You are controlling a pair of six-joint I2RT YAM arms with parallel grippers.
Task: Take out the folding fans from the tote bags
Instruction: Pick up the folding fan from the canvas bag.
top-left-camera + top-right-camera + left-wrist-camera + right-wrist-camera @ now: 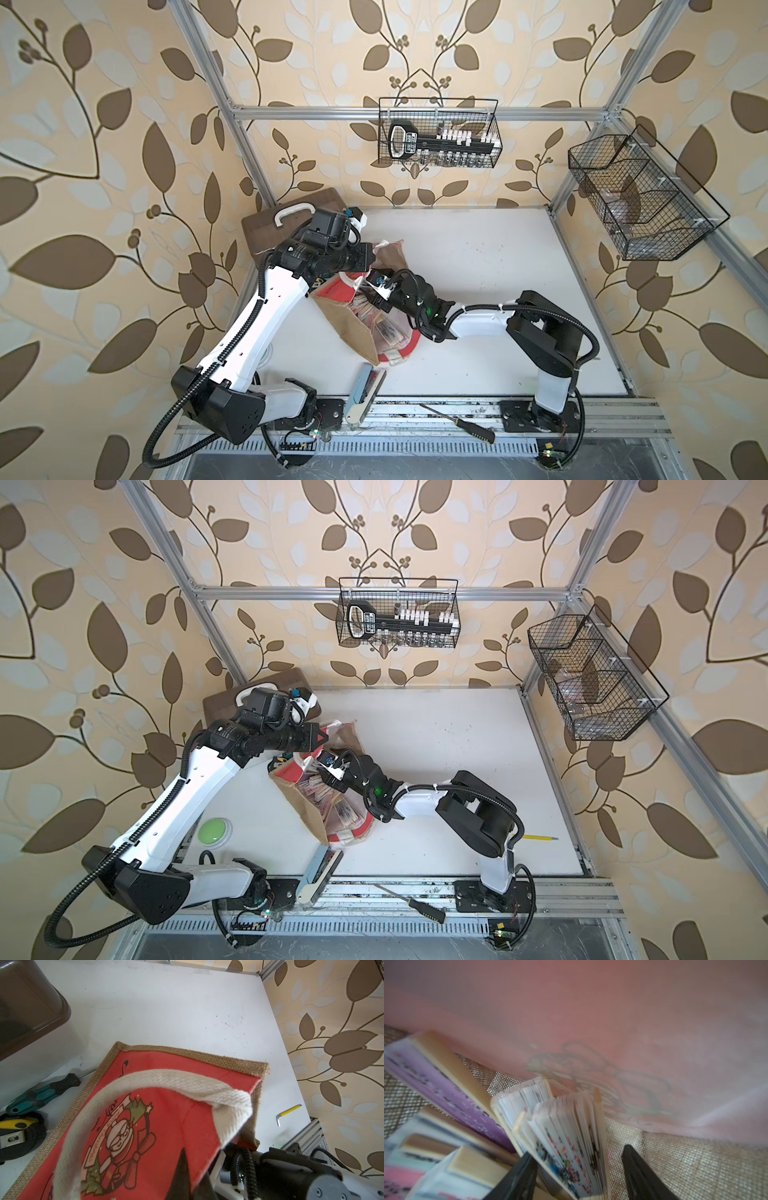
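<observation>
Here we are noting the tote bag (352, 330) resting on the white table (478, 266), folding fans (384, 332) packed inside — the left gripper (194, 1165) is clamping its red side's edge; the right gripper (577, 1150) is sitting inside the mouth, jaws apart around one white printed fan (566, 1126).

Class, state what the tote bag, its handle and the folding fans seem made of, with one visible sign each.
The tote bag looks like brown jute, matte, coarse open weave; its handle, cream cotton-like webbing, herringbone weave; the folding fans, pale ribs, probably bamboo, pleated printed leaves, likely paper.
</observation>
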